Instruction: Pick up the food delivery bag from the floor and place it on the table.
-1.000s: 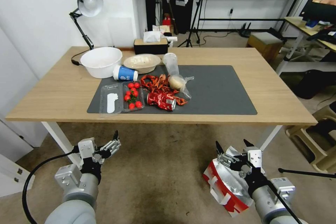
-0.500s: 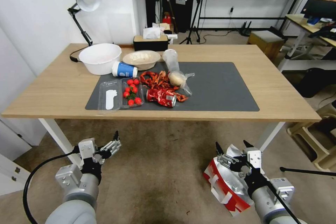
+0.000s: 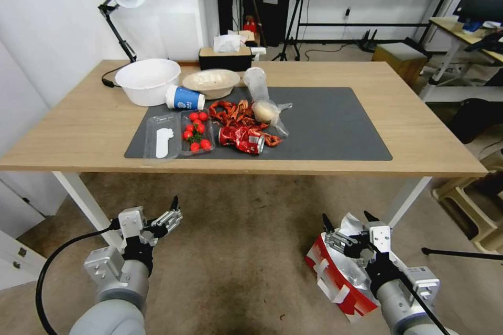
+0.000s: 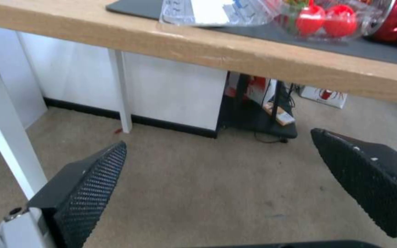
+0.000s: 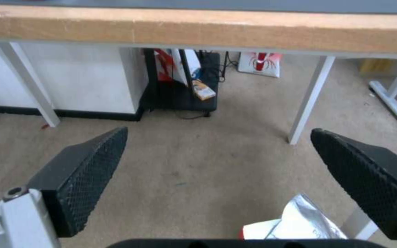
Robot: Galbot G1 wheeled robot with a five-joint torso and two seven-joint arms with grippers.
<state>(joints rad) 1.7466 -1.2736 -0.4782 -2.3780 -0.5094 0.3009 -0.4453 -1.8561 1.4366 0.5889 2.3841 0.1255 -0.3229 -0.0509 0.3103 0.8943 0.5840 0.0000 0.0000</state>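
Food delivery bag (image 3: 335,272): red-and-white paper carrier with foil lining, lying tilted on the floor (image 3: 236,251) at the robot's right, near the table's white front-right leg; its foil mouth also shows at the edge of the right wrist view (image 5: 299,220). Not yet lifted. Right gripper (image 3: 348,220): poised directly above the bag's open mouth, fingers spread wide apart, holding nothing; no contact with the bag can be confirmed. Left gripper (image 3: 173,212): held low over bare floor at the robot's left, near the other front leg, fingers likewise spread, empty and idle. Table (image 3: 68,131): long light-wood top with dark grey mat (image 3: 335,125); a white bowl stands on the wood beyond the mat's back-left corner; the mat's left half carries a tipped blue cup (image 3: 184,99), a tray of tomatoes (image 3: 196,133) and a crumpled red drink can, while its right half lies bare. Change over the last second: the table edge has slid upward in the head view while both grippers and the bag keep their places, so the camera, not the objects, has shifted. Assessment: approach stage only; grasp outstanding, and the mat's bare right half looks the likely landing spot.
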